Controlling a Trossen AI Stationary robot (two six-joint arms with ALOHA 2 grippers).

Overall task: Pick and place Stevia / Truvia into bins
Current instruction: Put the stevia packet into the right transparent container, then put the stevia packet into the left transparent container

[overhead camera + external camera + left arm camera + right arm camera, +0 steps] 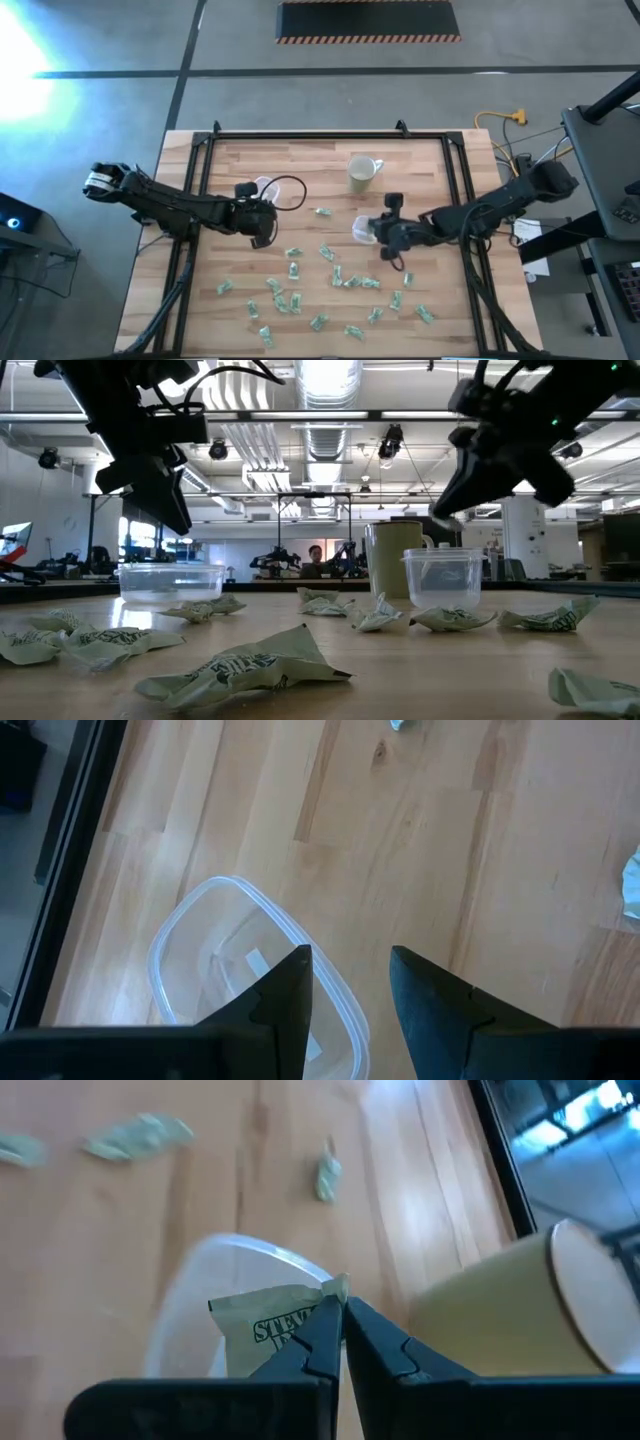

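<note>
Many green-and-white Stevia packets (296,270) lie scattered on the wooden table's near half. My right gripper (340,1315) is shut on one packet (265,1328) and hangs over the small squarish clear bin (215,1275), right of centre (360,229). My left gripper (350,960) is open with nothing between its fingers. It hovers over the near edge of the wider clear bin (235,955), which stands left of centre (275,190). My right gripper pinches one end of the packet (322,1302) between its two fingertips, coming slanting down from the table's right. The rest of the packet sticks out sideways from the fingers, lifted clear above the small bin's opening.
A pale mug (362,173) with a handle stands just beyond the small bin, close to my right gripper. A black frame (300,135) runs along the table's far and side edges. A Stevia packet lies between the two bins.
</note>
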